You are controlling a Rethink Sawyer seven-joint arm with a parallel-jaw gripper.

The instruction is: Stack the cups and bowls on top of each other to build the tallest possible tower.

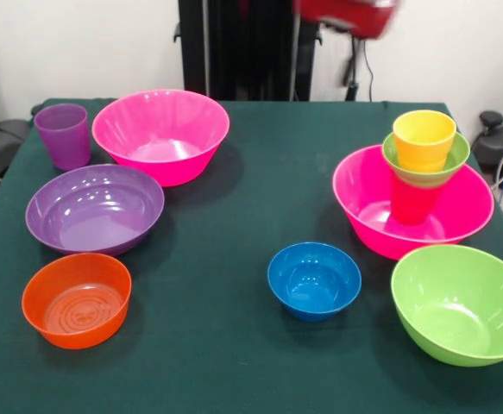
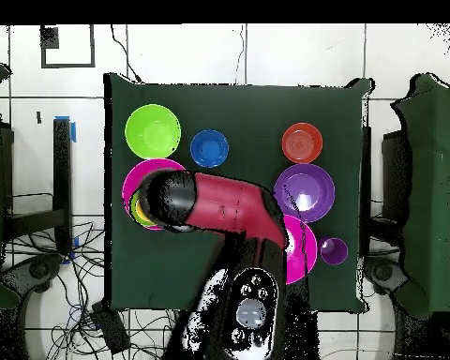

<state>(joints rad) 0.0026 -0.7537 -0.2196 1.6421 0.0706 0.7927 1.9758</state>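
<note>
— So where does the tower stand?
— Inside a large hot pink bowl (image 1: 380, 226) on the green surface (image 1: 234, 345): a red cup (image 1: 413, 203) stands in it, a small green bowl (image 1: 432, 172) sits on that cup, and a yellow-orange cup (image 1: 424, 138) rests upright in the green bowl.
— And the rest?
— Apart and single: a ridged purple cup (image 1: 62, 135), a second pink bowl (image 1: 160, 134), a wide purple bowl (image 1: 94, 208), a shallow orange bowl (image 1: 77, 298), a small blue bowl (image 1: 314, 280), a large lime bowl (image 1: 460, 304).
— The claw?
— Hidden; only the red arm shows above the stack, so I cannot tell its state.
</note>
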